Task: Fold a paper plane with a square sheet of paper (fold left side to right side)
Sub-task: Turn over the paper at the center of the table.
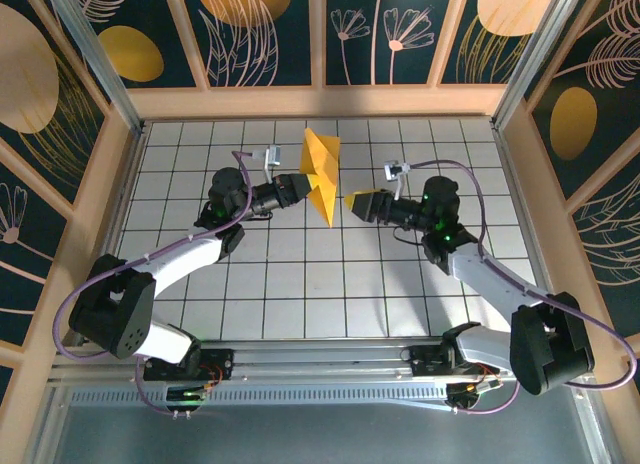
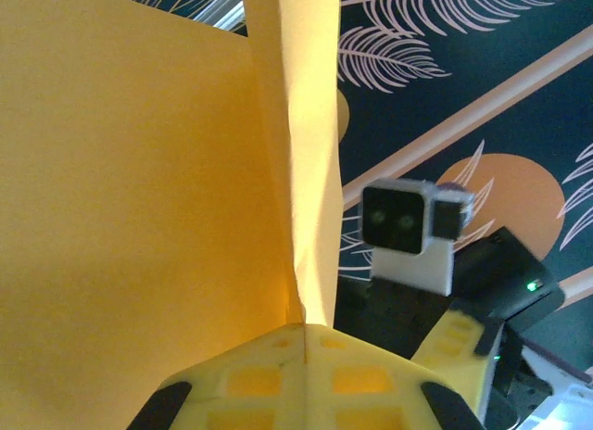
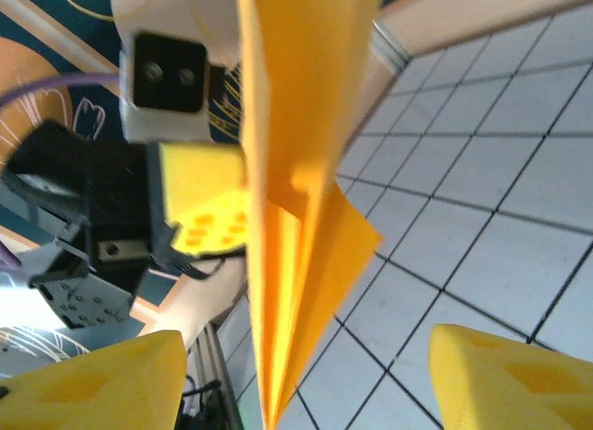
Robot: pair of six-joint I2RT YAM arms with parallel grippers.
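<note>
We see the thin orange-yellow paper sheet (image 1: 320, 172), folded to a pointed shape, standing upright in the air over the far middle of the white tiled floor (image 1: 300, 294), tip downward. It sits between the two grippers. Dark leaf-patterned wall panels (image 1: 265, 34) rise behind it. The left gripper (image 1: 300, 191) is clamped on the sheet's left side, pads pressed together along a crease. The right gripper (image 1: 356, 201) is spread wide just right of the sheet. In its wrist view the tip hangs between its yellow fingers (image 3: 93, 384), apart from both.
</note>
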